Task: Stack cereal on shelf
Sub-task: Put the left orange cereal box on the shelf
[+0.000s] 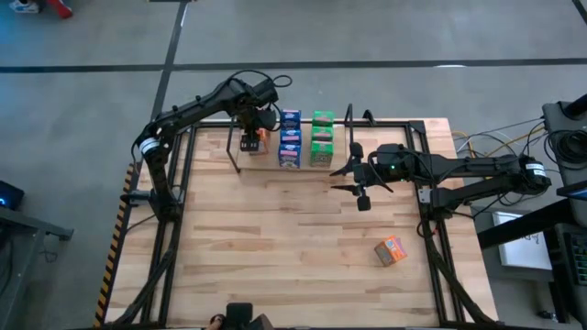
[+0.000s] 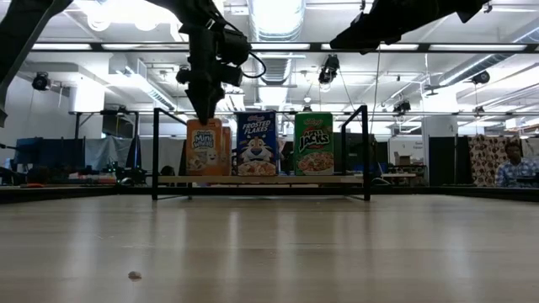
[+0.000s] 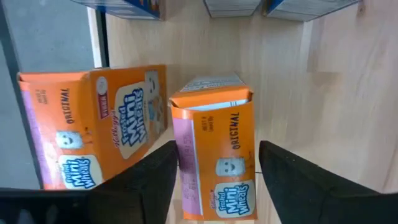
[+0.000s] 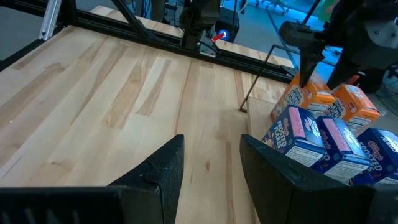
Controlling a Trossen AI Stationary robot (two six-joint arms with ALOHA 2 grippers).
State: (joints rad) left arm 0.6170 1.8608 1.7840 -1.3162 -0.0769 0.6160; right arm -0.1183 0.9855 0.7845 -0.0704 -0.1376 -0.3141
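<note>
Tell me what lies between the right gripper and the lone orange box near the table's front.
Only bare table, per the high view: nothing sits between the right gripper and the orange box.

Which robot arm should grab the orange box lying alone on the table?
Probably the right. The right gripper hangs empty on the loose orange box's side; the left gripper is busy at the shelf.

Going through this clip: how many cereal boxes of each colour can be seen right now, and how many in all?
Orange boxes: 3 (two at the rack, one loose on the table)
Blue boxes: 3
Green boxes: 3
Total: 9
</note>
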